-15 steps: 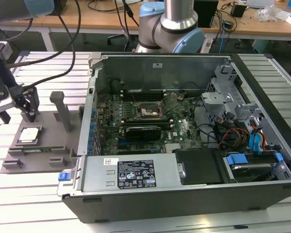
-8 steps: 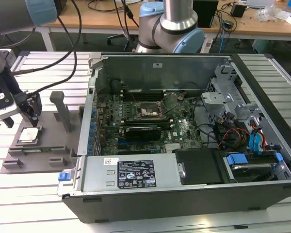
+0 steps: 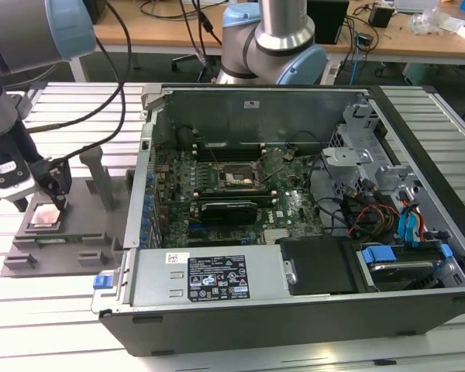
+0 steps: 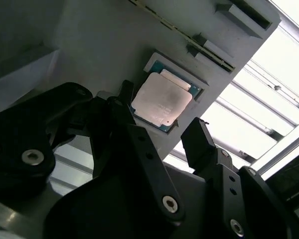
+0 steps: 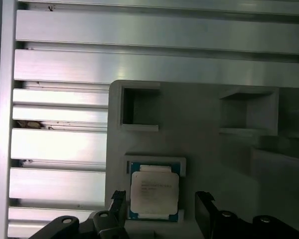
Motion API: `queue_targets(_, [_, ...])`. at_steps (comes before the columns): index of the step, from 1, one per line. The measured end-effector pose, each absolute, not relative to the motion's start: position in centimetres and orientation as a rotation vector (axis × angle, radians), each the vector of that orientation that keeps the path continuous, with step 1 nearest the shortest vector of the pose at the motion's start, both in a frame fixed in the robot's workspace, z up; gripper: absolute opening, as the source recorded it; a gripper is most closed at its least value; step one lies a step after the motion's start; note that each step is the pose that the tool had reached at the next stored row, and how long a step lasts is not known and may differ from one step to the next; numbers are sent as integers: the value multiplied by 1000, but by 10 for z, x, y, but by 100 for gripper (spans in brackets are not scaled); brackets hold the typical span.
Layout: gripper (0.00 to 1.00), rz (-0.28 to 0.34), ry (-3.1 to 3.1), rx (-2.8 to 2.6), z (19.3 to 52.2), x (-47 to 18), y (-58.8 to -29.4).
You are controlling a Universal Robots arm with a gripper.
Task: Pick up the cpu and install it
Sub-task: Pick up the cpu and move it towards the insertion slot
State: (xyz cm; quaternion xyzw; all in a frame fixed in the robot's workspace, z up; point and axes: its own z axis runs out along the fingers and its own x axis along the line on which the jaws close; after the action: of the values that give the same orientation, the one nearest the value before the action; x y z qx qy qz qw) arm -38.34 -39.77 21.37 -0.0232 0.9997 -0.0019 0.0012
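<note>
The cpu is a small flat square chip with a silvery top. It lies in a recess of a grey holder at the exterior view's left. Both wrist views show the cpu in its pocket. My gripper hangs just above it, open, with one black finger on each side of the chip and a gap to each edge. Nothing is held. The black socket sits in the middle of the motherboard inside the open computer case.
The grey holder has upright posts and empty pockets beside the chip. A second robot arm base stands behind the case. Cables and drive bays fill the case's right side. Ribbed aluminium table surrounds everything.
</note>
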Motion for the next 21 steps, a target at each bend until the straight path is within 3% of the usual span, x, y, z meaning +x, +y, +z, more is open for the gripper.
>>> queue_targets(21, [66, -14, 3139, -74, 187, -385, -398])
